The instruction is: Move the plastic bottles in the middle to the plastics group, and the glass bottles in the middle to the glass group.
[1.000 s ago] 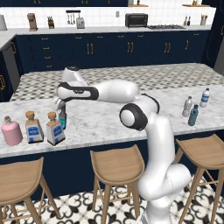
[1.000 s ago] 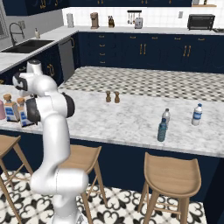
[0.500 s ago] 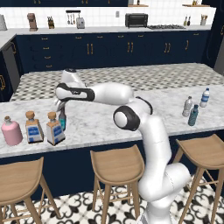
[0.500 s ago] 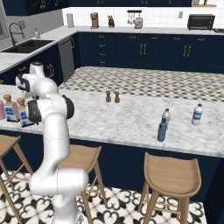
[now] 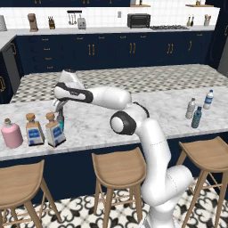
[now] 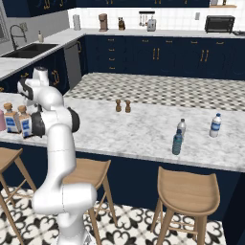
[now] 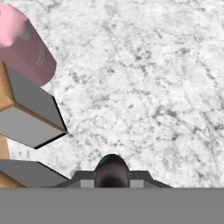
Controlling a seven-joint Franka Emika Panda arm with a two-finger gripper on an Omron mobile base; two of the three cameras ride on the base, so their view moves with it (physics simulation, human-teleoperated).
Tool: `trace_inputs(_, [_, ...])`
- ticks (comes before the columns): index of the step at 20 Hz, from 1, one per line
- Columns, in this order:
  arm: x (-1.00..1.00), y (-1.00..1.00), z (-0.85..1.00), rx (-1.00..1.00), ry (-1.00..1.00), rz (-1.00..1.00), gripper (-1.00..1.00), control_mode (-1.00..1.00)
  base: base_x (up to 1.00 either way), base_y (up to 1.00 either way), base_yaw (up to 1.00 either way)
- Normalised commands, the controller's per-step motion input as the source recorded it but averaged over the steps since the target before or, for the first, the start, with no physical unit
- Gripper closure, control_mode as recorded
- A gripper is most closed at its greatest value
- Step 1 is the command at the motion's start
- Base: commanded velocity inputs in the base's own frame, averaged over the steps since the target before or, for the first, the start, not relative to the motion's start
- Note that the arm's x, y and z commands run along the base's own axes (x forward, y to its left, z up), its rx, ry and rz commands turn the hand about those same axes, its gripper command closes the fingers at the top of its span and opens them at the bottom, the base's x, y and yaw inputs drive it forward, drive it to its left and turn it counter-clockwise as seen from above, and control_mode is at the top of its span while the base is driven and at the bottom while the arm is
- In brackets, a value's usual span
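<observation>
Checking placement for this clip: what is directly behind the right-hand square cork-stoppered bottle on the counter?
Behind the right-hand square bottle stands the slim dark bottle, its neck shut in the end effector. Its lower body and base are covered by the square bottle, so whether it rests on the counter cannot be seen.

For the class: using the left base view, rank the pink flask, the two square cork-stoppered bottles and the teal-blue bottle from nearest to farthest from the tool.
1. Right-hand square bottle, beside the tool.
2. Left-hand square bottle, next along.
3. Pink flask, far left.
4. Teal-blue bottle, far right.
</observation>
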Motion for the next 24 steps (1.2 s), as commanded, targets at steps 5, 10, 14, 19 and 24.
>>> trace_inputs(5, [0.00, -0.07, 0.00, 0.00, 0.00, 0.00, 1.00, -1.00, 0.00, 0.00, 0.00])
trace_inputs(10, [0.00, -0.24, -0.01, 0.00, 0.00, 0.00, 1.00, -1.00, 0.00, 0.00, 0.00])
trace_inputs(14, [0.00, -0.22, 0.00, -0.01, 0.00, 0.00, 1.00, -1.00, 0.00, 0.00, 0.00])
trace_inputs(19, [0.00, -0.12, 0.00, -0.02, 0.00, 0.00, 1.00, -1.00, 0.00, 0.00, 0.00])
trace_inputs(24, [0.00, 0.00, -0.02, -0.06, 0.00, 0.00, 1.00, -1.00, 0.00, 0.00, 0.00])
